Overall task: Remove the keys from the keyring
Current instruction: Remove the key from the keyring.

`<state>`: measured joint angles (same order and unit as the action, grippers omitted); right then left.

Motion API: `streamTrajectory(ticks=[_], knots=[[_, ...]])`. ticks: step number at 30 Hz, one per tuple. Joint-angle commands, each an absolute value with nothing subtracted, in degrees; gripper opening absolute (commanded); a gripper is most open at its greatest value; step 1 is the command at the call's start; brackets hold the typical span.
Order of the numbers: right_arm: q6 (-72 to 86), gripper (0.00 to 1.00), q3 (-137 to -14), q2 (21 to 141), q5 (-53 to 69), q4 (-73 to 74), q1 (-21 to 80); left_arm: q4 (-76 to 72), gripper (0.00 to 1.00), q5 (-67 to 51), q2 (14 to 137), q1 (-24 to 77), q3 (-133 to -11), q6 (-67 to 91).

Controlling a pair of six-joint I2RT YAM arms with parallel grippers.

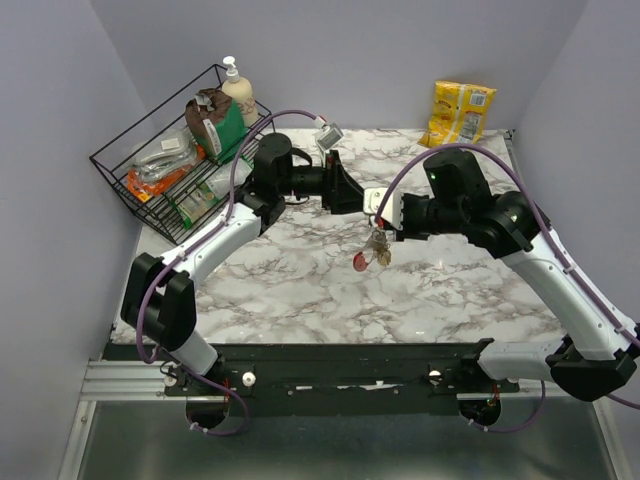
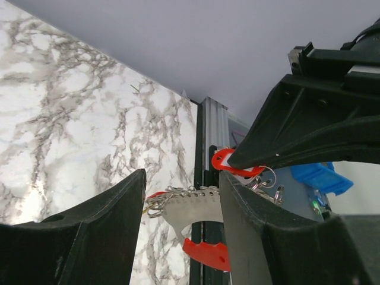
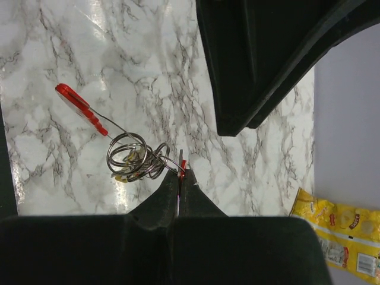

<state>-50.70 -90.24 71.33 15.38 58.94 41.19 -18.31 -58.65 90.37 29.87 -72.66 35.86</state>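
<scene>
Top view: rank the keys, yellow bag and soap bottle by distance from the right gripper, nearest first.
1. Keys: hanging just under the right gripper, which pinches the keyring.
2. Yellow bag: far right corner.
3. Soap bottle: far left, in the basket.

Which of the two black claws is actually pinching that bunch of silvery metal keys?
The right gripper: its jaws are shut on the red-looped metal keyring, silvery keys dangling below. The left gripper stands open beside them.

Keys (image 2: 190, 209) silvery, keyring (image 2: 215, 160) red; table (image 1: 300, 290) wht/gry marble; bag (image 1: 457, 113) yel.
</scene>
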Motion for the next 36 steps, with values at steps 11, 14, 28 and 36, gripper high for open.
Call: streamTrajectory(ticks=[11, 14, 28, 36], knots=[[-49.8, 0.01, -88.9, 69.3, 5.9, 51.1, 41.5, -22.8, 0.61, -62.8, 90.4, 31.8, -70.7, 39.1], [-49.4, 0.01, -88.9, 69.5, 5.3, 50.2, 41.5, -25.5, 0.61, -63.4, 90.5, 31.9, -70.2, 41.2], [-47.8, 0.01, -87.9, 69.9, 6.7, 49.7, 41.5, -34.0, 0.58, -64.6, 92.5, 32.8, -69.8, 47.5], [-45.5, 0.01, -88.9, 69.9, 9.1, 50.4, 41.5, -35.7, 0.51, -65.9, 92.3, 33.2, -68.7, 48.0]])
